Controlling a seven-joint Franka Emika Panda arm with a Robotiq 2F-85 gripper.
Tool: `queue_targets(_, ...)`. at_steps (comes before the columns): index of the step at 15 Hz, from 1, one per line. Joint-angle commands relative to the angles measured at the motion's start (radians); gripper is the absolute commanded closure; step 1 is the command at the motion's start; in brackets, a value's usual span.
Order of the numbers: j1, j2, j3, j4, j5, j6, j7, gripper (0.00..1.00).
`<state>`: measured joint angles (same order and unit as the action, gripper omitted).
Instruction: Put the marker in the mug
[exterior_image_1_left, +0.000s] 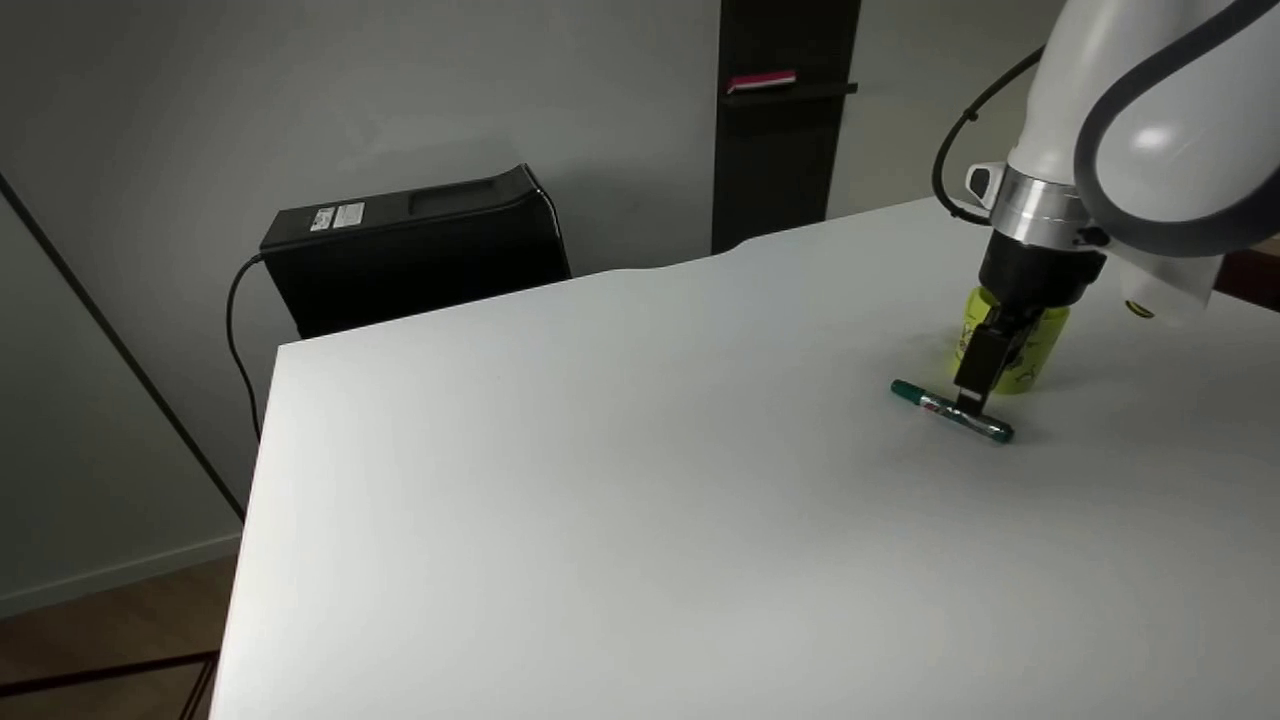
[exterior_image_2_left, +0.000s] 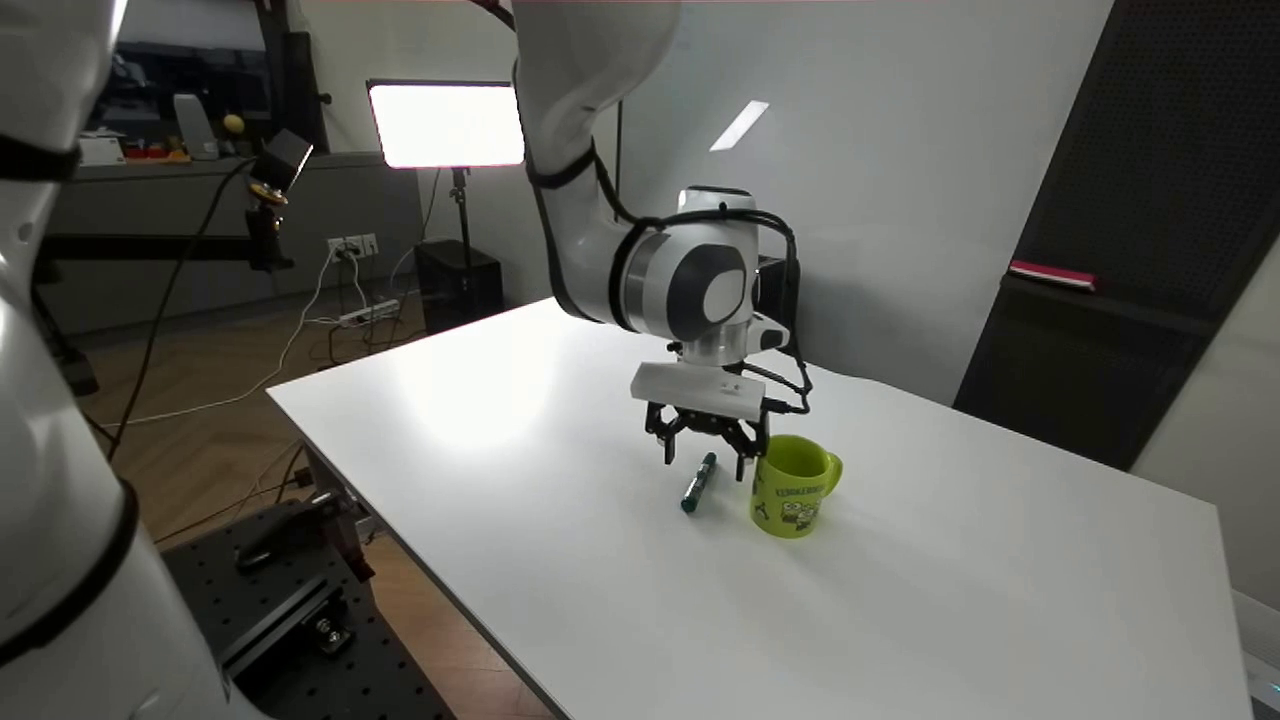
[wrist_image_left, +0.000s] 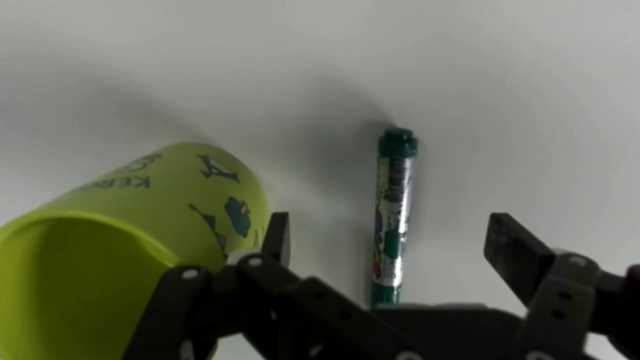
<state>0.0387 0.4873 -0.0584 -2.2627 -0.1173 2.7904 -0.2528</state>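
The marker (exterior_image_1_left: 938, 405), silver-bodied with dark green ends, lies flat on the white table in all views. The mug (exterior_image_2_left: 788, 500), yellow-green with dark printed figures, stands upright close beside it; its handle points away from the marker. My gripper (wrist_image_left: 390, 225) is open and points down. In the wrist view the marker (wrist_image_left: 393, 215) lies between the spread fingers, touching neither; its near end is hidden behind the gripper. The left finger there is close beside the mug (wrist_image_left: 165, 200); I cannot tell whether they touch. In an exterior view the gripper partly hides the mug (exterior_image_1_left: 1038, 350).
The white table (exterior_image_1_left: 560, 500) carries the marker and mug. A black box-shaped device (exterior_image_1_left: 420, 250) stands behind the table's far edge by the wall. A bright light panel (exterior_image_2_left: 447, 125) stands beyond the table. The robot's base and a black perforated plate (exterior_image_2_left: 300, 640) lie beside the table's edge.
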Motion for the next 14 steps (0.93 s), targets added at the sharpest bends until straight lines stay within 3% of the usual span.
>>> queue_targets(1,0.041,0.061,-0.066,0.065,-0.057,-0.011,0.152,0.0)
queue_targets(3,0.05,0.067,-0.075,0.069,-0.063,-0.036,0.19,0.0)
queue_targets(12,0.019,0.061,0.022,0.045,-0.004,-0.152,0.197,0.0)
queue_targets(13,0.011,0.068,0.029,0.046,0.002,-0.147,0.189,0.25)
queue_targets(14,0.005,0.074,0.034,0.047,0.006,-0.141,0.184,0.27)
